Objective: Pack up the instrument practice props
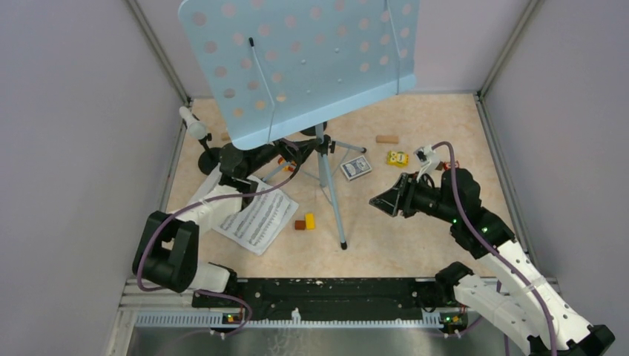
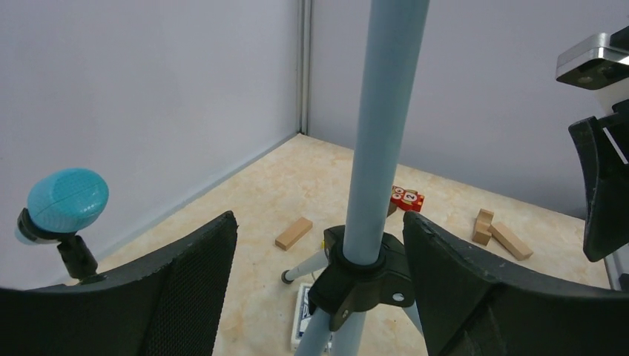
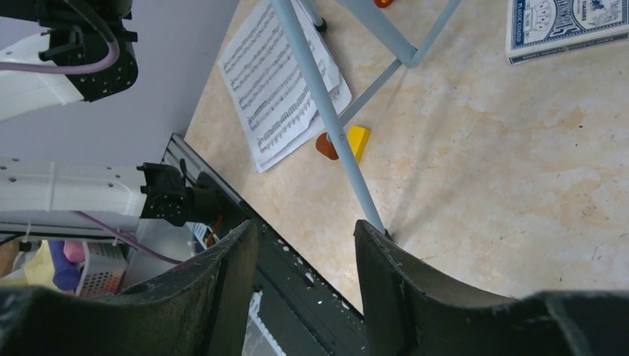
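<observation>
Rack pole (image 2: 378, 148) inside gaping left tool (image 2: 320, 226)

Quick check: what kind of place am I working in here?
Probably a lab robot test cell, not a music room: plain panel walls on metal framing enclose a tabletop, and a black mounting rail runs along its near edge.

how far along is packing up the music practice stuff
Nothing looks packed yet. The music rack stands upright on its tripod, the sheet music lies on the table and the white microphone sits in its holder. In hand: the left gripper has its open jaws straddling the rack's pole just above the tripod hub, not clamped. The right gripper hovers open and empty. Everything remains to stow.
</observation>
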`<control>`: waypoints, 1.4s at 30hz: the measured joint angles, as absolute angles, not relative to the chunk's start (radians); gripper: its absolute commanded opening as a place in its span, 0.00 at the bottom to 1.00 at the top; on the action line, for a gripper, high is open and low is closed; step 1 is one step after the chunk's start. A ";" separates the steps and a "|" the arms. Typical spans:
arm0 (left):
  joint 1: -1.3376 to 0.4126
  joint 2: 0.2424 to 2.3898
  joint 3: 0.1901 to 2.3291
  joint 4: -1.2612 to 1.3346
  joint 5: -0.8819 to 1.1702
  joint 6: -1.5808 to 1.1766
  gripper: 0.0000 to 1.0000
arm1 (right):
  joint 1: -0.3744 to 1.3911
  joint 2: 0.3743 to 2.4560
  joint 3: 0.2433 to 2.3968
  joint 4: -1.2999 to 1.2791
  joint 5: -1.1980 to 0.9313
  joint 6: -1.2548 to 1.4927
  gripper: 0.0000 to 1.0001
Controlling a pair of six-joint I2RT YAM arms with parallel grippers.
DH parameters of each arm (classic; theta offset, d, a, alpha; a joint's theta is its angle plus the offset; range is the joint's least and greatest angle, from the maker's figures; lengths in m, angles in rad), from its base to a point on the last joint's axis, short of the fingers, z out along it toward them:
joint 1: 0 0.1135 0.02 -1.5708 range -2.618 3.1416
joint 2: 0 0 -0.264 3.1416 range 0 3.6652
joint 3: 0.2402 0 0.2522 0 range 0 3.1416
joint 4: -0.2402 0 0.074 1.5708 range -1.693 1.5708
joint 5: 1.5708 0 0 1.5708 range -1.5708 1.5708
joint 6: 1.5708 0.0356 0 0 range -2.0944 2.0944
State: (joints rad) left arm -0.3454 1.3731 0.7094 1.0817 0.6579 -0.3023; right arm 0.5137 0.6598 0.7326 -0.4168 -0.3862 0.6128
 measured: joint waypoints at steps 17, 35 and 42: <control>-0.382 1.504 0.890 1.010 0.825 -0.282 0.25 | 0.514 0.661 0.712 -0.436 -0.368 0.612 0.51; -0.393 1.494 0.952 0.833 0.859 -0.189 0.00 | 0.514 0.896 0.694 0.052 -0.368 0.969 0.51; -0.393 1.494 0.952 0.833 0.859 -0.183 0.00 | 0.514 1.123 0.729 0.247 -0.374 1.040 0.50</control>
